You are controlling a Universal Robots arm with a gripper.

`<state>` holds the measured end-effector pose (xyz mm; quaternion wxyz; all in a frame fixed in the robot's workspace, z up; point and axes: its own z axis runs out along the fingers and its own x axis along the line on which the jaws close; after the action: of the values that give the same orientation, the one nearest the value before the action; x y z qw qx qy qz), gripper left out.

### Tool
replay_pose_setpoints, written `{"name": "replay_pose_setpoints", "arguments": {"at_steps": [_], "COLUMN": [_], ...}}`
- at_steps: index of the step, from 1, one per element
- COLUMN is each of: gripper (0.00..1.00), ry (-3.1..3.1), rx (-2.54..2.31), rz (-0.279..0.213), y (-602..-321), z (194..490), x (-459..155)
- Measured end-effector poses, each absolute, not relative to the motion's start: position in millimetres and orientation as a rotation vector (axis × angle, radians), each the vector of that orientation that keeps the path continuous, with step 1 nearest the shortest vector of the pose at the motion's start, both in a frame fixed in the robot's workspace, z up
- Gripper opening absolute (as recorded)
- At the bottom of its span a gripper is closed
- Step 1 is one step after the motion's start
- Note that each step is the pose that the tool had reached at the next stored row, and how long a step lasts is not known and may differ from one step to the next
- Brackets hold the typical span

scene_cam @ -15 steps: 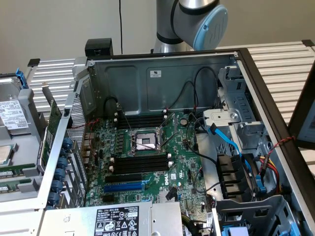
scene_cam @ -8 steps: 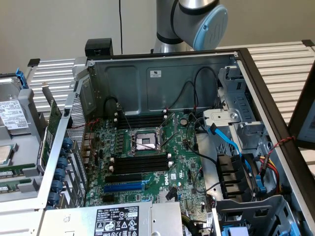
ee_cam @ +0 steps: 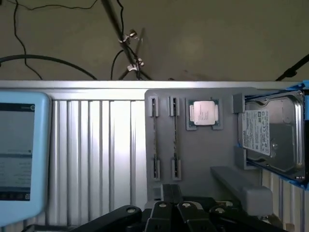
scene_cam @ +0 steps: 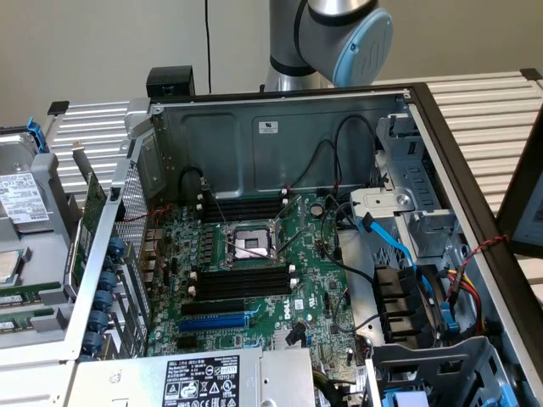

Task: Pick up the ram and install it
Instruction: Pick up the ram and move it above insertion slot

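In the wrist view, two thin ram sticks stand on edge in clips on a grey tray (ee_cam: 203,159): one ram stick (ee_cam: 154,135) and a second (ee_cam: 175,137) beside it. My gripper (ee_cam: 172,189) hovers above the tray's near edge, just short of the second stick, with its dark fingers shut together and nothing between them. In the exterior view the tray's ram (scene_cam: 17,298) lies at the far left, outside the open computer case (scene_cam: 280,127). Empty black memory slots (scene_cam: 242,281) flank the processor socket (scene_cam: 248,244) on the green motherboard.
A processor chip (ee_cam: 203,113) and a hard drive (ee_cam: 270,135) also sit on the tray. A light-blue screen (ee_cam: 19,154) is beside the ribbed metal table. Inside the case are cables and blue drive bays (scene_cam: 407,297); an upright green card (scene_cam: 92,222) is outside it, by the tray. The arm's joint (scene_cam: 356,34) rises behind the case.
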<state>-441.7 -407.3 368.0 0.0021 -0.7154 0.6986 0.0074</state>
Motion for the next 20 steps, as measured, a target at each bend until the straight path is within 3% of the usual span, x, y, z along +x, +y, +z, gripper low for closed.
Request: {"name": "replay_pose_setpoints", "arguments": {"at_steps": [10,20], "gripper": [0.1,0.1], "ry": [2.088,2.078], "rx": [-2.34,-2.324], "rz": [0.023,-0.009], "y": [-407.7,-407.7], "z": [361.8,348.5], "x": [-445.1,-451.1]}}
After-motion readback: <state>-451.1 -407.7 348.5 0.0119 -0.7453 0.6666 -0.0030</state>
